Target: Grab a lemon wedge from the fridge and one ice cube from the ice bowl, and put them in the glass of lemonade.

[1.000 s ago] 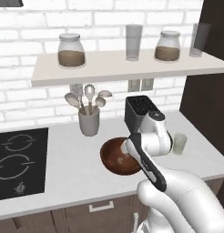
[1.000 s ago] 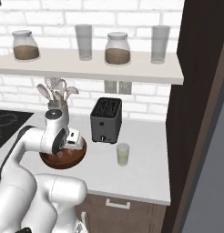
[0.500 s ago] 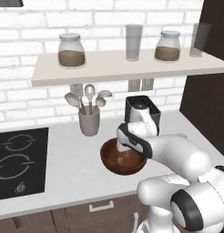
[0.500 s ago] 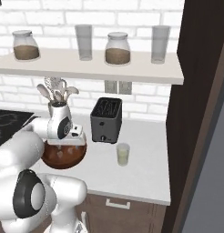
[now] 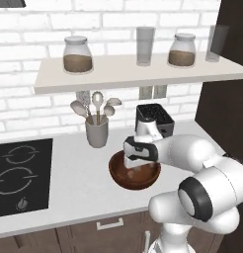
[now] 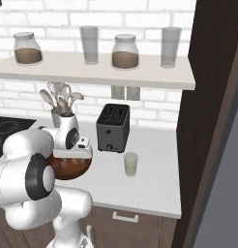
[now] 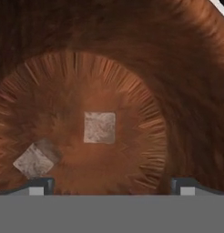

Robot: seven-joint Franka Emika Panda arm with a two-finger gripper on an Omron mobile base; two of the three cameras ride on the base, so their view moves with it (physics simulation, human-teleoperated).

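A: How is the arm posed?

B: It bends down over the ice bowl [image 5: 135, 174], the end effector [image 7: 109, 184] pointing straight into it, fingers spread wide, holding nothing.

A: And the bowl?

B: Round, dark reddish-brown grained wood. Two pale square ice cubes [image 7: 99, 127] lie inside. The glass of lemonade [image 6: 131, 164], clear and short, stands on the bench right of the bowl.

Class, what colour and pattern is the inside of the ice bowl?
Reddish-brown wood grain radiating from the centre of the ice bowl; clearest in the hand view.
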